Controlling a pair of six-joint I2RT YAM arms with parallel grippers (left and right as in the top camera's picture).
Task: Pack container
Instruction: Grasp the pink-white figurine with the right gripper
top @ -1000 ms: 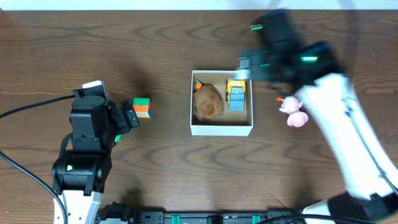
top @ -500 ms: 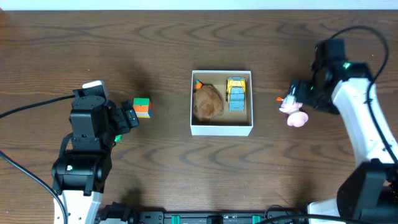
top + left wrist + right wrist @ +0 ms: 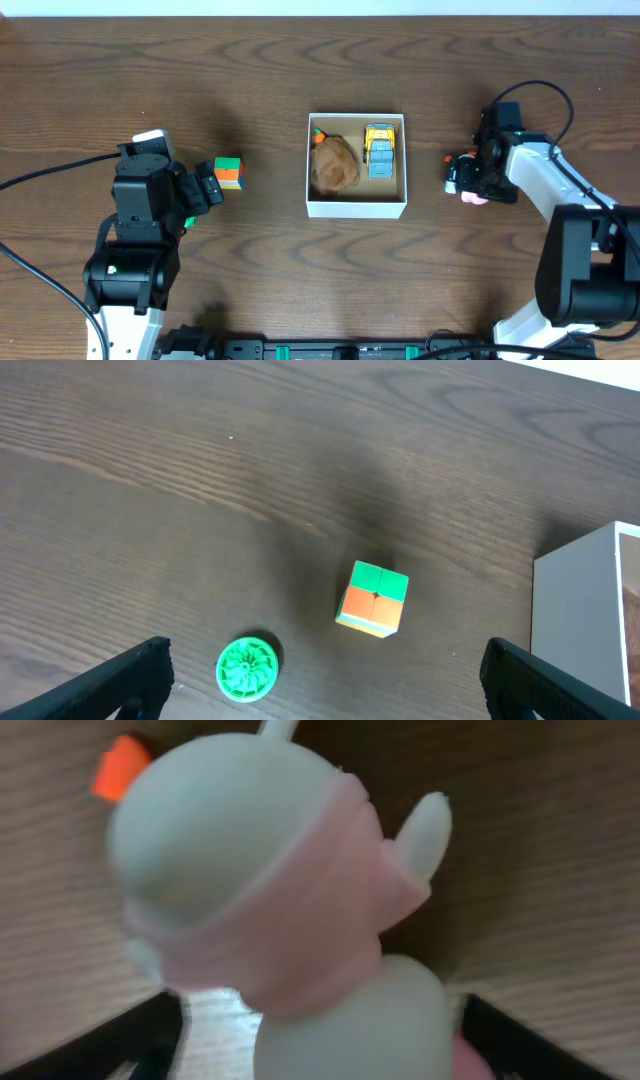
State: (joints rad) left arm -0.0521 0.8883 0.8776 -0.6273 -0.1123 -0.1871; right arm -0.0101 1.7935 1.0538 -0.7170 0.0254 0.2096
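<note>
Overhead, table (image 3: pixel 300 60): dark brown wood grain, seen from above.
Overhead, container (image 3: pixel 356 208): a small square white box with low walls, placed at the centre of the table, upright and open at the top.
Overhead, contents: a brown lumpy toy (image 3: pixel 334 165) is seen in the left half and a yellow and blue toy vehicle (image 3: pixel 379 151) in the right half, side by side.
Overhead, left gripper (image 3: pixel 207 187): pointed toward a green and orange cube (image 3: pixel 229 172) that lies just beside its tips, well apart from the container's left wall.
Overhead, right gripper (image 3: pixel 463 178): lowered over a pink and white toy figure (image 3: pixel 478 194) on the table, near the container's right wall but apart from it.
Left wrist, jaws: spread wide, with nothing held; one dark finger (image 3: pixel 140 672) is seen at each lower corner.
Left wrist, objects: the cube is seen on the table ahead, a green disc (image 3: pixel 248 667) nearer and to its left, and a white corner of the container at the right edge.
Right wrist, jaws: spread wide, with a dark finger (image 3: pixel 150 1040) on either side of the toy figure's lower body; contact cannot be told through the blur.
Right wrist, toy figure: seen very close and blurred, filling most of the view, white with a pink band, and a small orange piece (image 3: pixel 118 765) at the upper left.
</note>
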